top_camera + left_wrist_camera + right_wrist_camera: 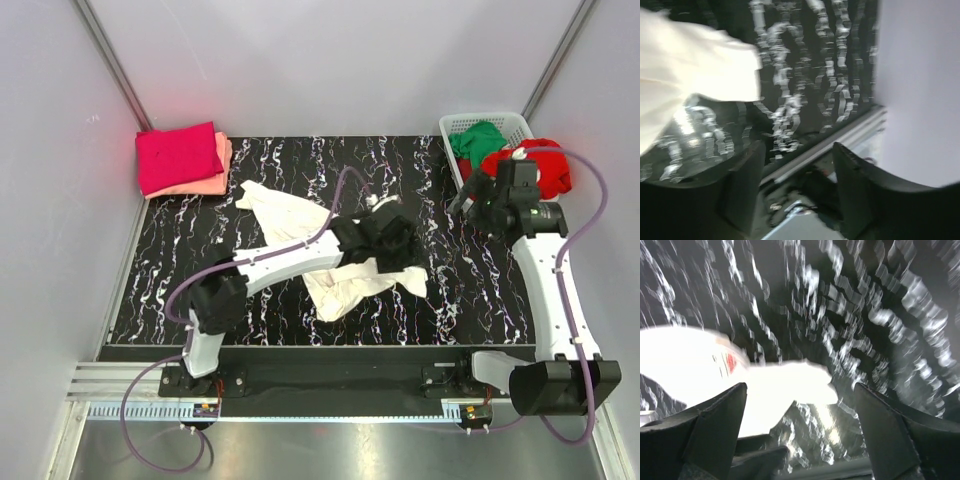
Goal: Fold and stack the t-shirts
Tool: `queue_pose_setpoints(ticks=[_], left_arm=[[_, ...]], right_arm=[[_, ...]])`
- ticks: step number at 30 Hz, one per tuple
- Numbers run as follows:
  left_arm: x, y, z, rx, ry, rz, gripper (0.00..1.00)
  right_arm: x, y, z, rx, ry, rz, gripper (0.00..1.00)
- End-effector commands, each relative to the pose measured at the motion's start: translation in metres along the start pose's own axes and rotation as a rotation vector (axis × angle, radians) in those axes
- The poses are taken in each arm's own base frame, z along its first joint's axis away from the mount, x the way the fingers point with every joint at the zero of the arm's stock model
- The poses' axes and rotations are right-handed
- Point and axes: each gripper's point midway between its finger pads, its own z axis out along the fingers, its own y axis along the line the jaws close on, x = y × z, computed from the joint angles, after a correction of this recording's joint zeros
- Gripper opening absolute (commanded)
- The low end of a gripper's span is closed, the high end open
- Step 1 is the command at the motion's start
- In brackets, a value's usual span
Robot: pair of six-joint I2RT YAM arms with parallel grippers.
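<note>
At the near edge a metal rail (pixel 320 409) carries both arm bases. Just beyond it, on the black surface (pixel 180 230) with white marble veins, the white tee (pixel 340 285) lies crumpled and not folded, about in the middle, with one part stretched toward the far left. The left end effector (pixel 385 232) hangs over the right part of this tee. In the left wrist view its fingers (pixel 745 190) stand apart with nothing between them, so it is released and holds no cloth. Farther to the right, the right end effector (pixel 468 196) is above the surface just beside the basket (pixel 520 122). Its fingers (pixel 720 425) are spread wide and are empty too. In its wrist view the white tee lies beyond the fingertips and bears a small red mark with tiny dark signs beside it, too blurred to read. The white slatted basket stands in the far right corner, with the green tee (pixel 478 140) inside and the red tee (pixel 545 165) spilling over its near right rim. In the far left corner the magenta tee (pixel 178 155) lies folded on the salmon tee (pixel 218 178), close to the tip of the white tee.
</note>
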Motion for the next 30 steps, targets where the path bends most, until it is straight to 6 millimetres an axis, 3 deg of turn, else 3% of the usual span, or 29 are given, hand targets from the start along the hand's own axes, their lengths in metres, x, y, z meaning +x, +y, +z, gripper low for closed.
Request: queue_pose_setpoints(ticks=[1, 3, 5, 6, 7, 9, 11, 12, 21, 25, 30], left_arm=[[-0.045, 0.009, -0.069, 0.019, -0.158, 0.010, 0.66], [-0.059, 0.033, -0.082, -0.015, -0.184, -0.010, 0.78], [-0.061, 0.056, -0.100, -0.053, -0.206, -0.006, 0.78], [-0.061, 0.078, -0.103, -0.102, -0.209, -0.009, 0.78], [-0.065, 0.081, -0.118, -0.098, -0.244, -0.009, 0.78], [-0.065, 0.105, -0.125, -0.143, -0.254, -0.018, 0.79], [-0.066, 0.113, -0.138, -0.137, -0.268, -0.027, 0.78], [-0.065, 0.128, -0.138, -0.167, -0.264, -0.043, 0.78], [-0.063, 0.192, -0.170, -0.227, -0.317, -0.119, 0.78], [-0.062, 0.210, -0.183, -0.242, -0.343, -0.141, 0.78], [-0.058, 0.231, -0.189, -0.272, -0.364, -0.164, 0.78]], right_arm=[[0.039, 0.016, 0.015, -0.104, 0.146, 0.077, 0.93], [0.060, 0.019, 0.026, -0.139, 0.207, 0.102, 0.88], [0.083, 0.025, 0.034, -0.199, 0.288, 0.139, 0.83], [0.092, 0.027, 0.037, -0.215, 0.317, 0.152, 0.81], [0.102, 0.030, 0.039, -0.243, 0.356, 0.164, 0.79], [0.125, 0.021, 0.050, -0.228, 0.412, 0.186, 0.74], [0.142, 0.013, 0.058, -0.207, 0.447, 0.195, 0.72], [0.146, 0.009, 0.060, -0.195, 0.455, 0.194, 0.72], [0.190, -0.025, 0.098, -0.066, 0.517, 0.201, 0.68], [0.211, -0.042, 0.108, -0.008, 0.550, 0.204, 0.65], [0.225, -0.047, 0.111, 0.012, 0.570, 0.187, 0.61]])
